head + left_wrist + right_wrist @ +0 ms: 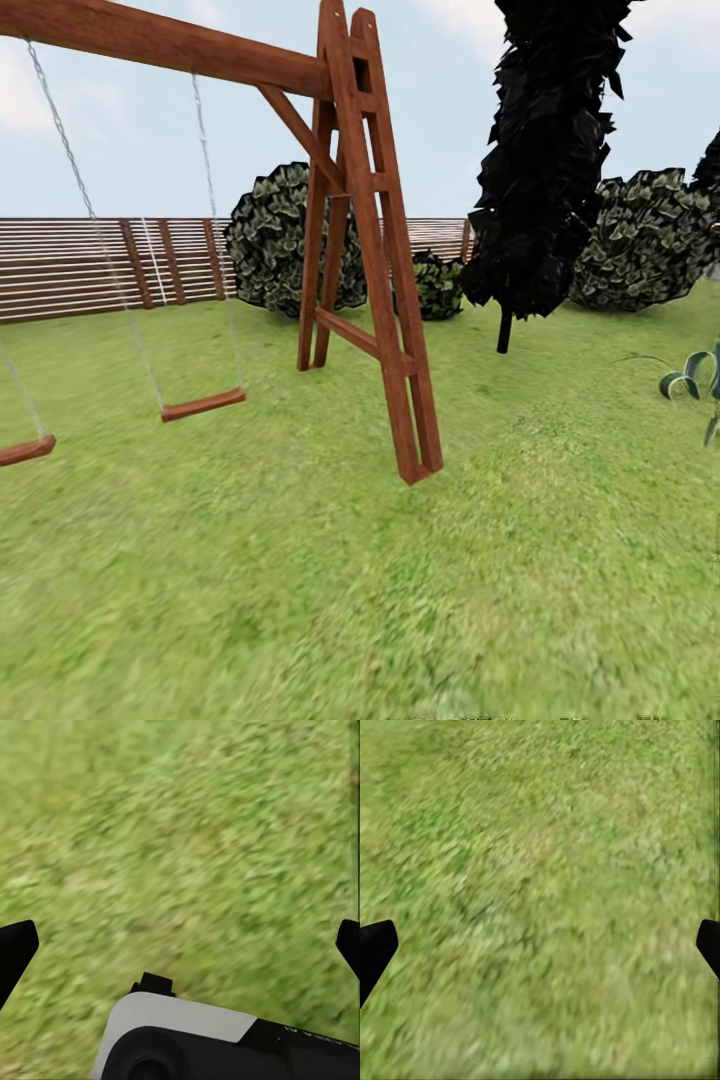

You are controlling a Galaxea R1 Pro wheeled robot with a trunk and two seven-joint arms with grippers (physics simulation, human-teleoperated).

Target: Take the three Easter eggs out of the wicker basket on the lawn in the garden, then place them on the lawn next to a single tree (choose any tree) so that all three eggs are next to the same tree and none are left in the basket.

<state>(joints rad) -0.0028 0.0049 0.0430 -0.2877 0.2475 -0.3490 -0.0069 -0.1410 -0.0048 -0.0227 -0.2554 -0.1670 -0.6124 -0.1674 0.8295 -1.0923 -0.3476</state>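
1. The lawn point(360, 580) spreads wide and flat, blurred green grass with yellowish patches.
2. A reddish-brown wooden swing frame point(375, 240) stands on it, an A-shaped ladder leg, with a flat plank seat point(203, 404) hung on thin chains.
3. Behind run a horizontal-slat fence point(90, 265), rounded leafy bushes point(285, 240) and a jagged near-black conifer point(545, 160).
4. The left end effector point(184, 949) is spread wide over grass, holding nothing; dark fingertips point(15, 949) sit at the edges.
5. The right end effector point(544, 945) is equally wide, empty.
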